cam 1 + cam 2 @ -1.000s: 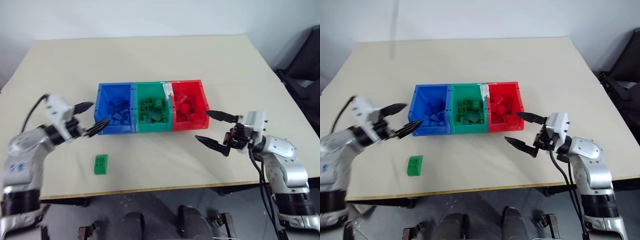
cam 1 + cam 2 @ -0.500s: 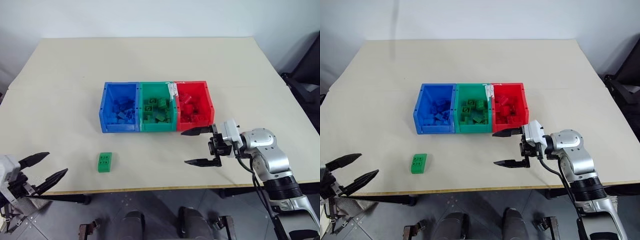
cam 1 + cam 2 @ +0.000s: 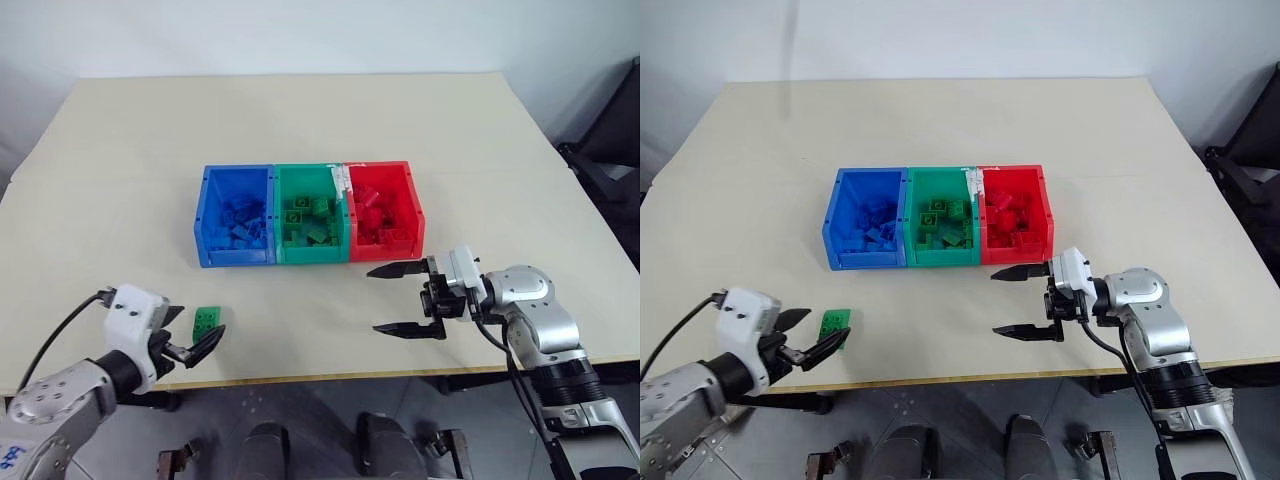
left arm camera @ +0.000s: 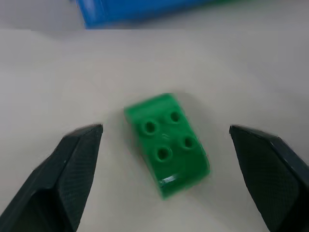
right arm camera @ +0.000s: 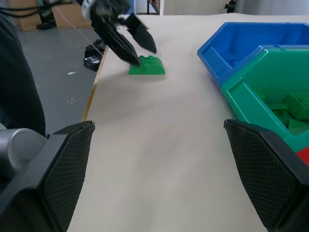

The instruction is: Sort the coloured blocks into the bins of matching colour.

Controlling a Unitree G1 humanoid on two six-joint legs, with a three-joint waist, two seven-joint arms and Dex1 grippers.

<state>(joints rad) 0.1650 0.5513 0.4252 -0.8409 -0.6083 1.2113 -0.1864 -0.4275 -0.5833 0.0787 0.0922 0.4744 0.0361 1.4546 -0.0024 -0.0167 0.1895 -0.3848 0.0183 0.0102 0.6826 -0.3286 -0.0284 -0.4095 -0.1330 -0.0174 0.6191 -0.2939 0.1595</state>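
My left pincer (image 3: 192, 338) hangs low over the near edge of the table (image 3: 300, 120) with its two black fingers spread wide and nothing between them, and the last loose green block (image 4: 166, 143) lies just ahead of the tips, flat on the tabletop with its four studs up. In the wrist view it sits between my fingers but a little further out than their tips, turned slightly askew to them, touching neither. Beyond the block, well apart from my left pincer, stand the bins (image 3: 310, 255) in a row: blue nearest my left side, green in the middle, red toward my right pincer (image 3: 408, 298), which is also spread wide and empty, pointing sideways just in front of the red bin. The green bin (image 3: 943, 215) already holds a heap of green bricks, so that is where this one belongs. I judge the block to be light, hard and stiff, with smooth glossy sides that could slip or skate along the table if I nudge it with one finger first. I would close on its two long flat sides, below the studs, squaring my fingers to them so it does not twist out.
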